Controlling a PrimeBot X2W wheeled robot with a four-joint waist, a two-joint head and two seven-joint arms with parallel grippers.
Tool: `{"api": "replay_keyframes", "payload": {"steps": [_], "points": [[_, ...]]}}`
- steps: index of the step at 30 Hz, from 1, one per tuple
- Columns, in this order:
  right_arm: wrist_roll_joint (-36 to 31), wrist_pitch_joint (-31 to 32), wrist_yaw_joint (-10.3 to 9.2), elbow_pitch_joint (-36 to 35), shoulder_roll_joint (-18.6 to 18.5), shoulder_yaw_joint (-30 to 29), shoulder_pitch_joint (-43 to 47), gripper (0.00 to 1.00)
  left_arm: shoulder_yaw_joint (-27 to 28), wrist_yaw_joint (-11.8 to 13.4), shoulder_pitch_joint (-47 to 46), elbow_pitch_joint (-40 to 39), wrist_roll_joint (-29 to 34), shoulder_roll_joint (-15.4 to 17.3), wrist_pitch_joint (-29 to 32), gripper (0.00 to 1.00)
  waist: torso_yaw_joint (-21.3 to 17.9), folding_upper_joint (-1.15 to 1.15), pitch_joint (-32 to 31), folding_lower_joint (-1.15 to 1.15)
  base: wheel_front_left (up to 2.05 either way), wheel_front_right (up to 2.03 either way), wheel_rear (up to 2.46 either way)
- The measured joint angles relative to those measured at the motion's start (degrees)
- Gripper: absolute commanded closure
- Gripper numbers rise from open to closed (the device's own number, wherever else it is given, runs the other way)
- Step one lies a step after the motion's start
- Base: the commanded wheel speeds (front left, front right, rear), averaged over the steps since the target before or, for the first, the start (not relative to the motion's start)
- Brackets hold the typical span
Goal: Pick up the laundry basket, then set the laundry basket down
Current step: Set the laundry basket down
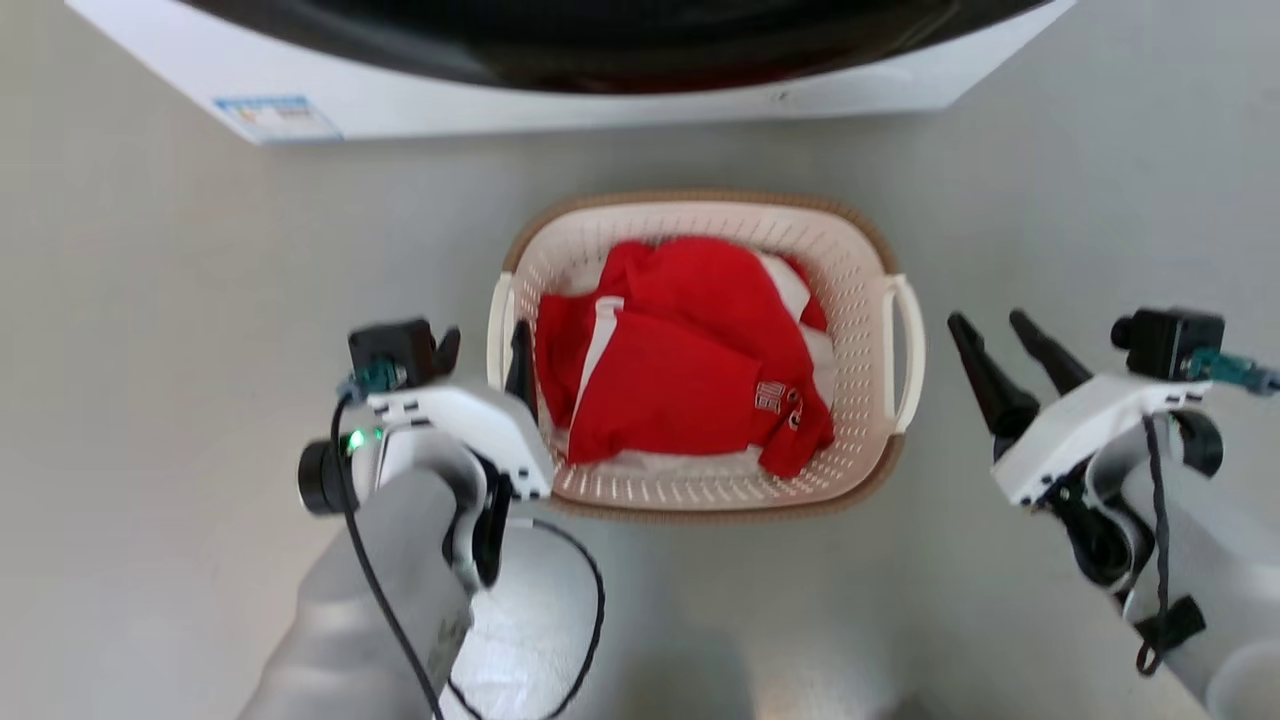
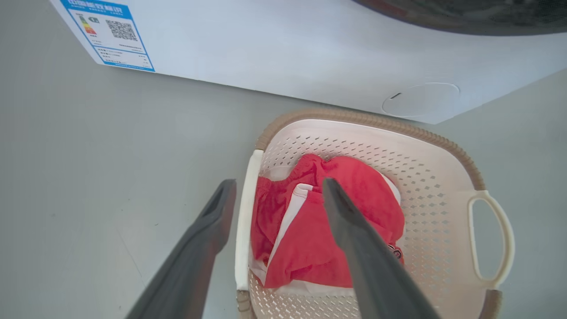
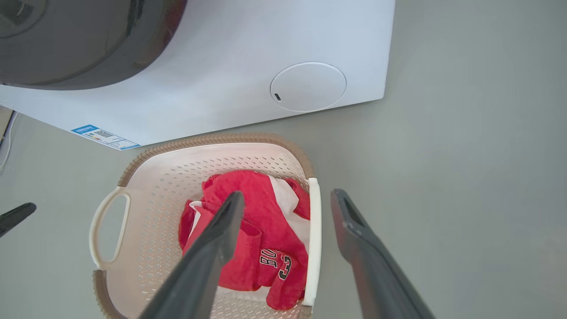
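The laundry basket (image 1: 862,300) stands on the floor in front of me, cream and perforated, with a brown rim and red clothes (image 1: 680,370) inside. My left gripper (image 1: 484,353) is open at the basket's left loop handle (image 1: 497,330), one finger outside it and one over the basket's inside. In the left wrist view that handle (image 2: 245,221) lies between the open gripper's (image 2: 279,184) fingers. My right gripper (image 1: 987,320) is open and stands apart to the right of the right handle (image 1: 908,340). In the right wrist view the handle (image 3: 314,239) shows between the open gripper's (image 3: 288,196) fingers.
A white washer (image 1: 500,100) with a dark door stands just beyond the basket, close to its far rim. Grey floor (image 1: 150,350) spreads on both sides and toward me. The other arm's fingertip (image 3: 17,215) shows at the left edge of the right wrist view.
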Motion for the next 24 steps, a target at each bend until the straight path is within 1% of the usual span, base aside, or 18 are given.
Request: {"api": "replay_keyframes", "payload": {"steps": [6,8,13,18,24], "points": [[-3.08,0.00,0.00,-1.31,0.64,-3.75,4.05,0.00,5.14,-1.87,5.96,-3.76,6.39,0.07,0.00,0.00,-0.85,0.00,-6.43,0.00,0.00,0.00,0.00],[-4.68,0.00,0.00,-1.97,0.76,-5.41,5.36,0.00,6.76,-2.86,7.65,-5.31,8.44,0.07,0.00,0.00,-1.06,0.00,-8.62,0.00,0.00,0.00,0.00],[-9.01,0.01,0.00,-4.65,1.31,-9.51,9.62,0.00,9.59,-4.88,12.71,-8.92,11.60,0.08,0.00,0.00,-1.34,0.00,-14.14,0.00,0.00,0.00,0.00],[-14.23,0.01,0.00,-7.32,1.98,-15.05,14.28,0.00,11.93,-6.78,17.14,-12.16,14.16,0.12,0.00,0.00,-1.20,0.00,-19.64,0.00,0.00,0.00,0.00],[-20.61,0.00,0.00,-12.21,3.13,-21.61,19.62,0.00,13.77,-8.35,21.63,-16.84,16.79,0.21,0.00,0.00,-0.67,0.00,-25.19,0.00,0.00,0.00,0.00]]}}
